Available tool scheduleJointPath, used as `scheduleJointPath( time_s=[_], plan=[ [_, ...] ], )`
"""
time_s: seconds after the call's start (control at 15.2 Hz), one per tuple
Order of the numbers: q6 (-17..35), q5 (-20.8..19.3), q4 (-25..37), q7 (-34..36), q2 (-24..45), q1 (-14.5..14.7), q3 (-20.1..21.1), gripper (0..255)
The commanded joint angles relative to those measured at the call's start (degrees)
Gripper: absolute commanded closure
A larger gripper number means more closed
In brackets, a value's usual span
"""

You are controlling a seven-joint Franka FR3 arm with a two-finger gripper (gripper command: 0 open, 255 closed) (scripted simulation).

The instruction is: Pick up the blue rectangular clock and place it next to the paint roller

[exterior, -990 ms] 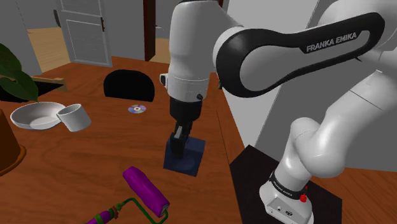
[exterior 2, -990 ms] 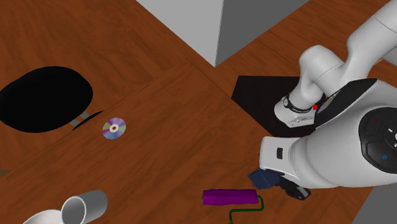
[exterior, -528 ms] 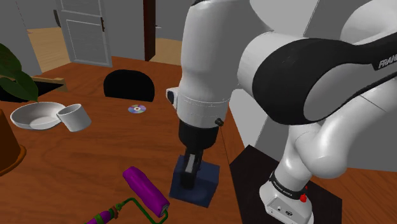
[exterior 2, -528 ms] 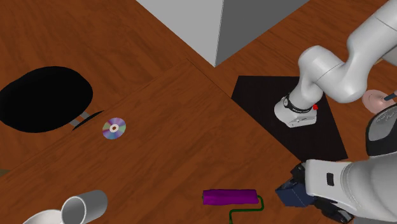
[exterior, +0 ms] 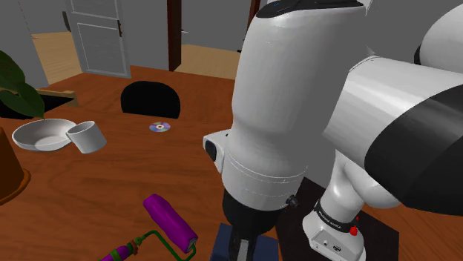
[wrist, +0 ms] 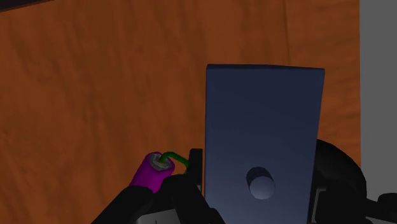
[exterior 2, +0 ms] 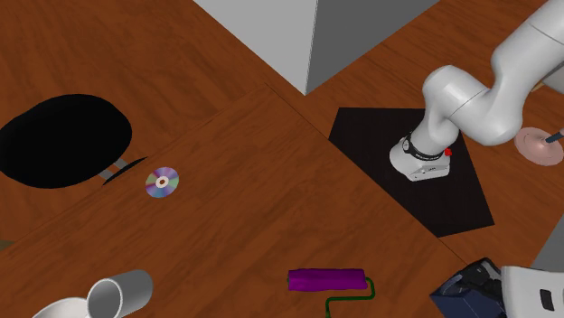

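Over the surface, we find the tool clasping the blue clock — pickup seemingly done, set-down beside the paint roller outstanding.

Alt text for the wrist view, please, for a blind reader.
A dark blue rectangular clock is clasped in the black two-finger gripper over a brown wooden table. A purple paint roller with a green handle lies beyond one finger.

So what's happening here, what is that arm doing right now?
The white Franka arm has its black tool clasped on a dark blue rectangular clock. The clock is close to the purple paint roller on the wooden table. Whether it is lifted or resting there, I cannot tell.
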Motion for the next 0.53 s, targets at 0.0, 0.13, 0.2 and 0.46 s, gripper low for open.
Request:
scheduleJointPath(
  time_s=[0.0,0.13,0.2,0.46],
  plan=[
    [1.26,0.05,-0.83,0.49,0.39,0.11,0.55,255],
    [2.87,0.02,-2.03,0.58,0.83,0.1,0.91,255],
    [3.68,-0.01,-2.61,0.63,1.08,0.09,1.1,255],
    [6.94,-0.21,-4.82,0.93,2.23,0.01,1.87,255]
  ],
)
